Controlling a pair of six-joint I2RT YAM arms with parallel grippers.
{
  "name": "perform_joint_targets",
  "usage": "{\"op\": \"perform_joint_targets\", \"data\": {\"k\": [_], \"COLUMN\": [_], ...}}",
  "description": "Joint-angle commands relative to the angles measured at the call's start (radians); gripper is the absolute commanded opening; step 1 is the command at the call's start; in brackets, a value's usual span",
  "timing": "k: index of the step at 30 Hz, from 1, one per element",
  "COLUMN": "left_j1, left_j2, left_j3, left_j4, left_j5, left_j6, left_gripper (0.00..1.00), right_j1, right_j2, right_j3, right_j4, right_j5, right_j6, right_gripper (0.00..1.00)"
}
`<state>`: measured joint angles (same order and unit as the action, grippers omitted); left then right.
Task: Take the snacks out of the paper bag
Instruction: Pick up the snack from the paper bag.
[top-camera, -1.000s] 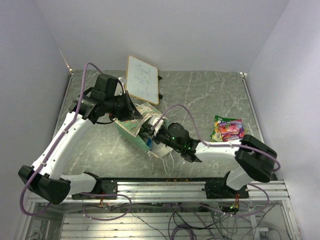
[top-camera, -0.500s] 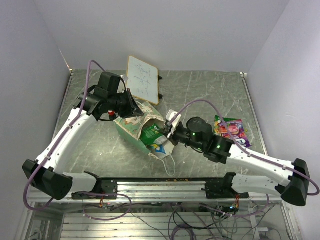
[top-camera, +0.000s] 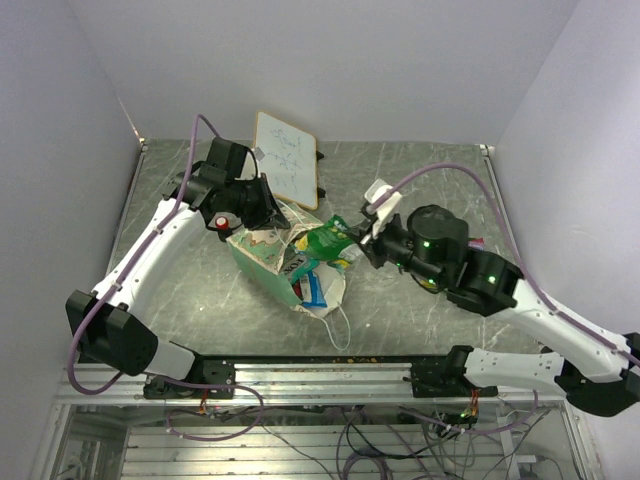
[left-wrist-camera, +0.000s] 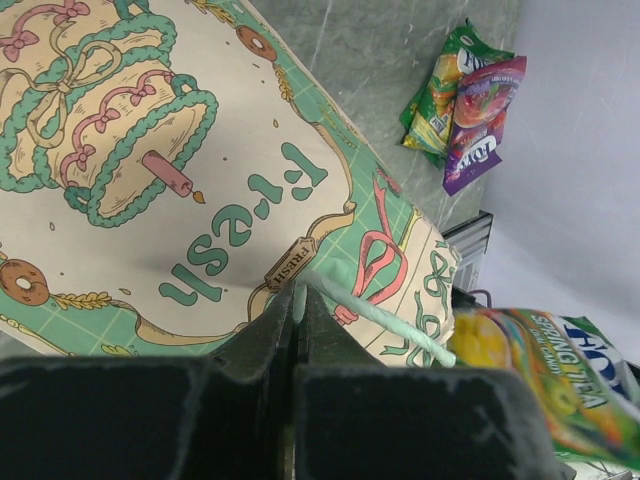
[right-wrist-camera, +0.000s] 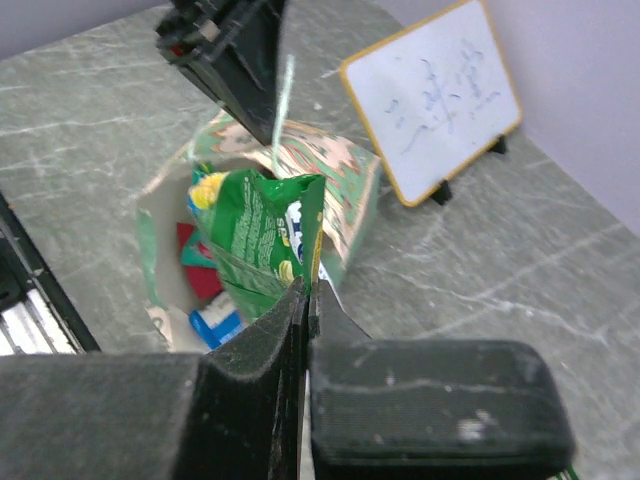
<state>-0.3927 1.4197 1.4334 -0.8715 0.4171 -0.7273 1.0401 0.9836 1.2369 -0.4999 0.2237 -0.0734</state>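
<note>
The paper bag (top-camera: 262, 252) lies tilted on the table with its mouth toward my right arm. My left gripper (top-camera: 268, 212) is shut on its pale green string handle (left-wrist-camera: 375, 312) and holds the top edge up; its printed side (left-wrist-camera: 150, 200) fills the left wrist view. My right gripper (top-camera: 362, 240) is shut on the edge of a green snack packet (top-camera: 328, 240), which hangs above the bag mouth (right-wrist-camera: 255, 245). Red and blue packets (right-wrist-camera: 205, 280) lie inside the bag. Two snacks (left-wrist-camera: 465, 100) lie on the table at the right, mostly hidden behind my right arm in the top view.
A white board with a wooden frame (top-camera: 285, 172) stands just behind the bag. A small red-and-black cylinder (top-camera: 220, 222) sits under my left wrist. The bag's other string handle (top-camera: 340, 325) trails toward the metal rail at the near edge.
My right gripper has drawn back out of the bag mouth, rising up and to the right with the green packet. My left gripper stayed on the handle and shifted slightly back.
</note>
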Motion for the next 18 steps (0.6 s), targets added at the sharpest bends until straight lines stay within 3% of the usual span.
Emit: {"op": "perform_joint_targets", "data": {"k": [1, 4, 6, 9, 11, 18], "left_j1": [0.031, 0.031, 0.031, 0.030, 0.028, 0.011], "left_j2": [0.007, 0.004, 0.002, 0.003, 0.000, -0.013], "left_j3": [0.022, 0.017, 0.017, 0.024, 0.020, 0.018], "left_j4": [0.004, 0.011, 0.006, -0.010, -0.009, -0.010], "left_j5": [0.034, 0.039, 0.035, 0.030, 0.037, 0.050], "left_j6": [0.064, 0.071, 0.077, 0.090, 0.089, 0.090], "left_gripper": [0.07, 0.07, 0.07, 0.07, 0.07, 0.07], "right_j1": [0.000, -0.020, -0.110, -0.423, -0.547, -0.738], "right_j2": [-0.049, 0.027, 0.102, 0.196, 0.250, 0.317], "right_j3": [0.066, 0.132, 0.167, 0.196, 0.204, 0.195], "right_j4": [-0.117, -0.176, -0.193, -0.175, -0.162, -0.134], "right_j5": [0.222, 0.431, 0.480, 0.269, 0.177, 0.113], "right_j6": [0.011, 0.056, 0.057, 0.092, 0.145, 0.426], "right_gripper": [0.00, 0.00, 0.00, 0.00, 0.00, 0.00]}}
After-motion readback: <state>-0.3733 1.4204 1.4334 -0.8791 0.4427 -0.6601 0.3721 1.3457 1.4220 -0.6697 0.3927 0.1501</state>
